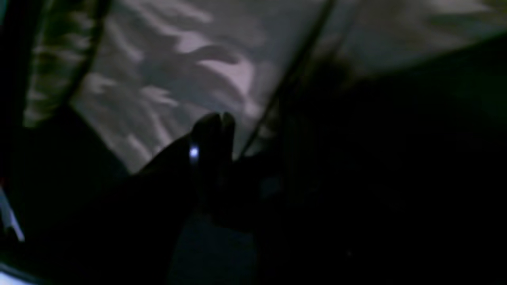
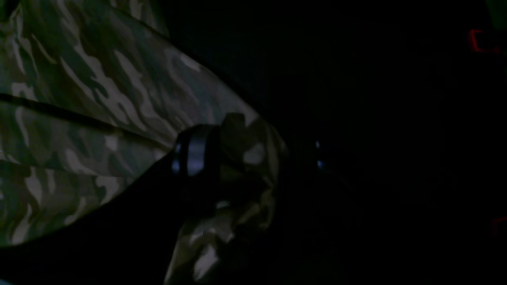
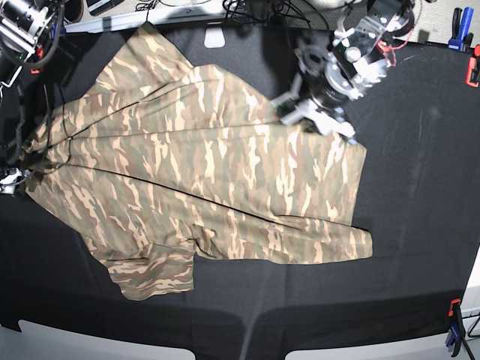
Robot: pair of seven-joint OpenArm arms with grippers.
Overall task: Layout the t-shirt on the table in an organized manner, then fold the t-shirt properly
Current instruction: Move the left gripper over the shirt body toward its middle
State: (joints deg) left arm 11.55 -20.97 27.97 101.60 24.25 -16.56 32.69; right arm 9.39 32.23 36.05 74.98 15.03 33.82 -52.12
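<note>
The camouflage t-shirt (image 3: 202, 172) lies spread over the black table (image 3: 420, 187), one sleeve (image 3: 154, 274) at the near left. My left gripper (image 3: 296, 112) sits at the shirt's far right edge. In the left wrist view it (image 1: 253, 150) is very dark, and pale fabric lies beyond its fingers; it is part open over the cloth. My right gripper (image 3: 22, 176) is at the shirt's left corner. In the right wrist view it (image 2: 255, 154) is part open over a bunched wad of the t-shirt (image 2: 241, 150).
Red and blue clamps (image 3: 472, 71) hold the cloth at the far right edge, and another clamp (image 3: 454, 319) stands at the near right corner. Cables and gear (image 3: 255, 9) crowd the back edge. Bare black cloth stretches to the right and front of the shirt.
</note>
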